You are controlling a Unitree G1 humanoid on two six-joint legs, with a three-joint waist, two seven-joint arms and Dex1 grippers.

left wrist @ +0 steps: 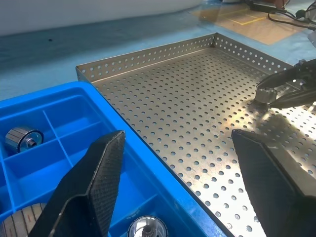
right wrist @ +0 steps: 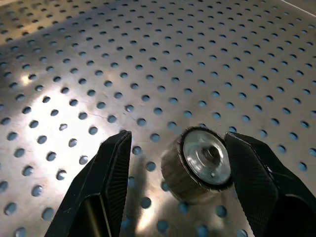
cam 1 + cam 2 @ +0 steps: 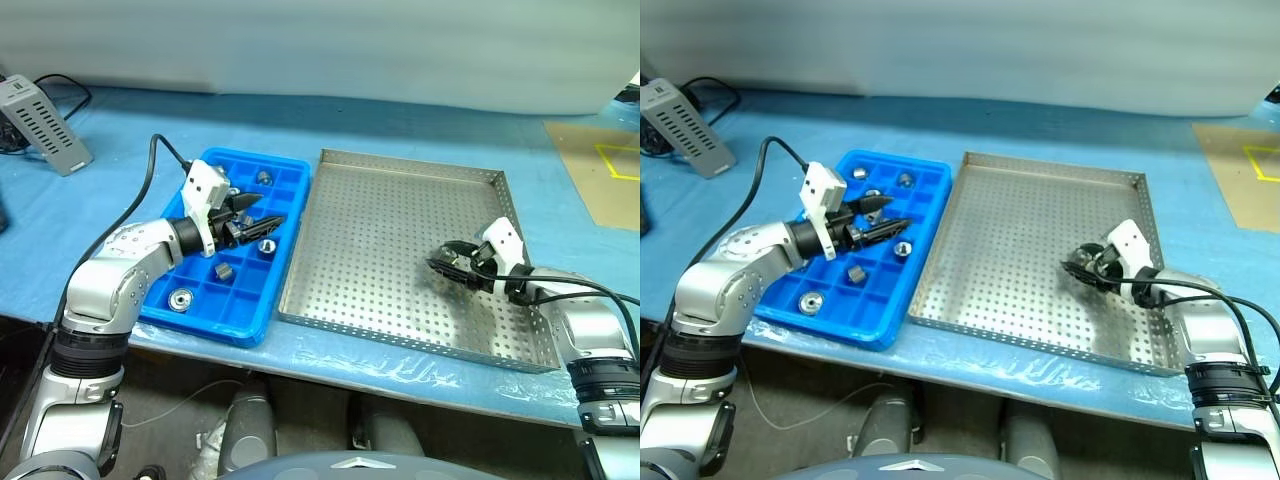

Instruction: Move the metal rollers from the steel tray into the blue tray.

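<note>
One metal roller (image 2: 200,165) stands on end, a bit tilted, on the perforated floor of the steel tray (image 3: 380,230), near the tray's right rim, while several others already sit in compartments of the blue tray (image 3: 195,300) just to the left on the tabletop. The roller looks like a small, solid, stiff piece, probably heavy for its size and smooth enough to slip or roll away on the shiny floor; the safest hold is likely across its curved wall, with the fingers squeezing from both sides. The right tool (image 2: 180,163) is low over the tray, angled down and toward the left, its jaws spread with the roller between them, nearer one finger and not yet pinched. The left tool (image 3: 262,218) hangs over the blue tray, pointing toward the steel tray, jaws apart and empty.
</note>
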